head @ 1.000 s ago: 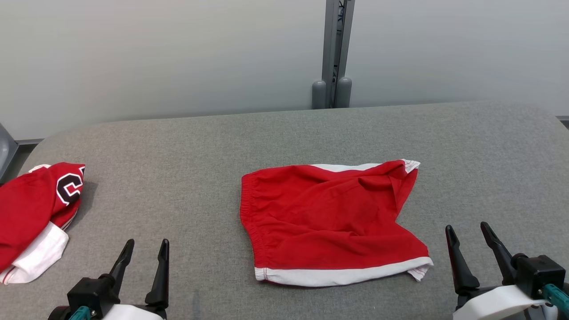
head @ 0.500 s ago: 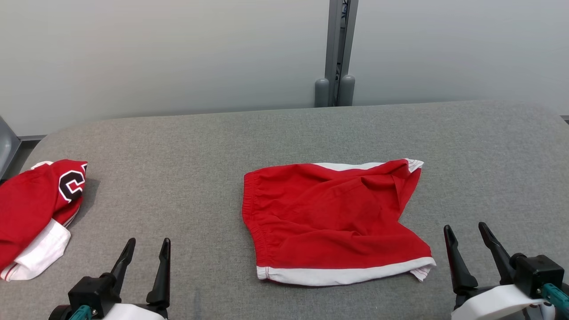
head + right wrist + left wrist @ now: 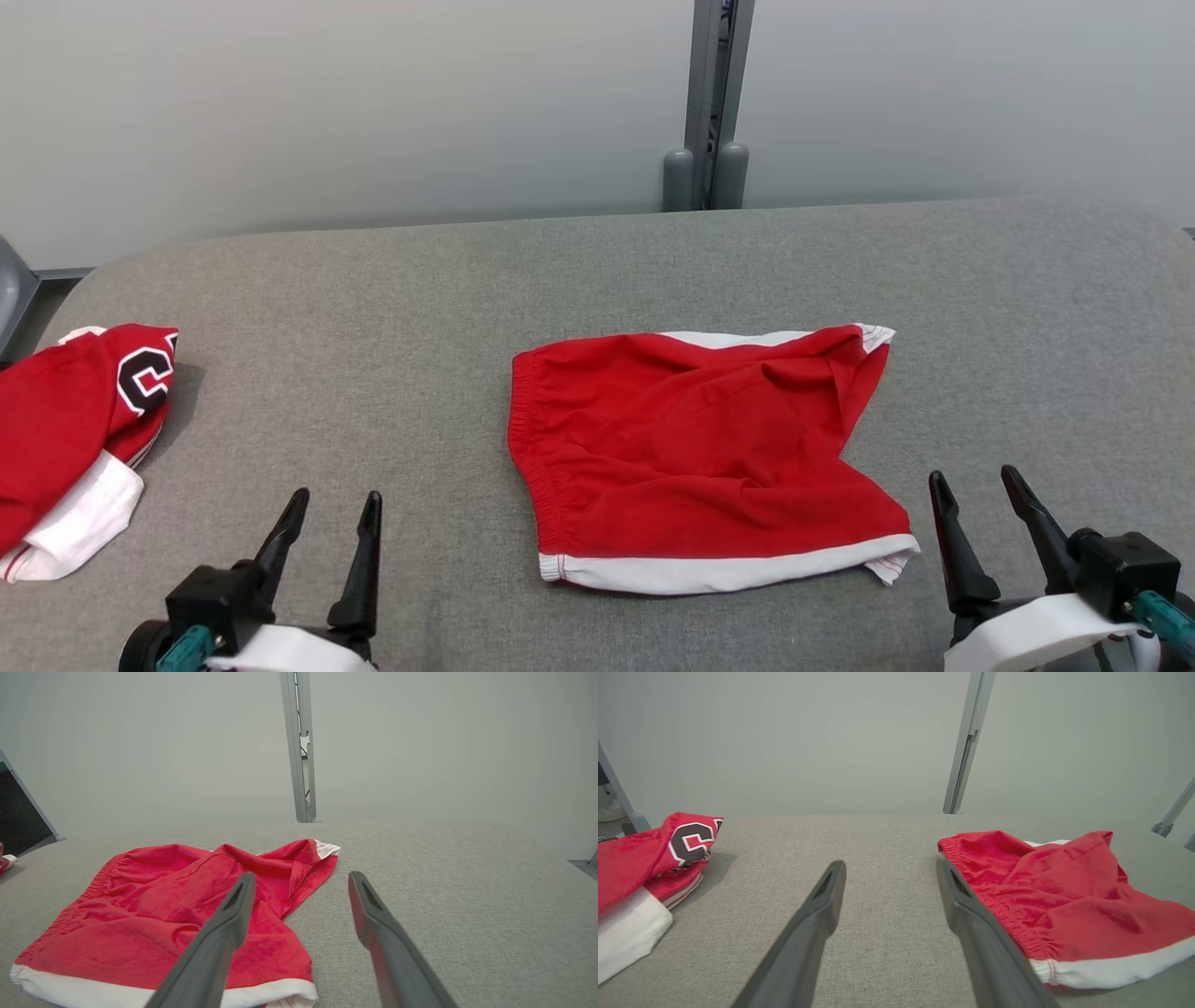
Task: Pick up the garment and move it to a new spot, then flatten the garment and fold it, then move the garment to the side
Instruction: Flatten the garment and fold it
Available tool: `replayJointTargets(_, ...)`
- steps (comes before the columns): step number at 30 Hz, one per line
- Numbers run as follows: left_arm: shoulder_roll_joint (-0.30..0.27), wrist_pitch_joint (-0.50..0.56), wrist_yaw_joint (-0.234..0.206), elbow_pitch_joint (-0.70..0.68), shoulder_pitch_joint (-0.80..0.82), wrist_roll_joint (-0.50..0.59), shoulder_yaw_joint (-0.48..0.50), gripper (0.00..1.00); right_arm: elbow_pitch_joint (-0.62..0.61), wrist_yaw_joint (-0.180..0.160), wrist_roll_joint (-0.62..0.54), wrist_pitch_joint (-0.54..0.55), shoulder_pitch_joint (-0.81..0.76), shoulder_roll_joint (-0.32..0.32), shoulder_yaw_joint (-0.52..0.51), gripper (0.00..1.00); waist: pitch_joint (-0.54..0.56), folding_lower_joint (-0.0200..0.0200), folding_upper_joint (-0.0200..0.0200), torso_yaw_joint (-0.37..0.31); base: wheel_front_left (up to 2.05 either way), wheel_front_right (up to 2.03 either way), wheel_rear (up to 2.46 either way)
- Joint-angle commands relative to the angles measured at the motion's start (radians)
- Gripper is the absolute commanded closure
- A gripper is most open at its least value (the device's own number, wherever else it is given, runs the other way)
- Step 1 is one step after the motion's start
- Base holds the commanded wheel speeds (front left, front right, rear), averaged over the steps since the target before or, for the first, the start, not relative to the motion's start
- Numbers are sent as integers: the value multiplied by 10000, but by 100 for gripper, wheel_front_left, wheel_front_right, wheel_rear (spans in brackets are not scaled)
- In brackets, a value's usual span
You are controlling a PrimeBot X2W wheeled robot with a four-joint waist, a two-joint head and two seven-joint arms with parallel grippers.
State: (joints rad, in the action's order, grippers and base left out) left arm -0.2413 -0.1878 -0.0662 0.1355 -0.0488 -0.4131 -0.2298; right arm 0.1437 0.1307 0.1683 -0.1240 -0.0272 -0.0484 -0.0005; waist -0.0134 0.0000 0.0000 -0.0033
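Near the middle of the grey fabric-covered table point(image 3: 373, 308) in the head view, a shade toward 3 o'clock: red shorts point(image 3: 700, 457) with white trim, spread out yet rumpled, elastic waistband toward 9 o'clock, white hem along the 6 o'clock edge, one leg corner turned over toward 1 o'clock. Down at 7 o'clock, left gripper point(image 3: 336, 499), released, fingers spread wide and pointing to 12 o'clock, grasping nothing, over bare table apart from the shorts. Down at 4 o'clock, right gripper point(image 3: 972, 476), likewise released and empty, near the shorts' hem corner without touching it. Out at 9 o'clock by the table edge, a second red garment point(image 3: 65, 439), bunched, with a black-and-white letter C and a white band. Beyond the table at 12 o'clock, a grey metal post point(image 3: 707, 103) against a pale wall point(image 3: 280, 112).
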Motion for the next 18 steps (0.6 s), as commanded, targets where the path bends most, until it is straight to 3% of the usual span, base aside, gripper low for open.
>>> replayJointTargets(1,-43,67,149,-46,336,62,-116,0,-13,1,20,-75,187,-46,-32,0,-139,0,0,-13,0,0,0)
replayJointTargets(12,606,1267,1403,921,1244,-235,-1793,0,-30,1,-10,-141,464,-48,-45,0,-1137,0,0,-455,0,0,0)
replayJointTargets(18,661,2024,1628,1577,1430,-518,-2218,0,92,1,82,-221,478,-46,-76,0,-1383,0,0,-726,0,0,0)
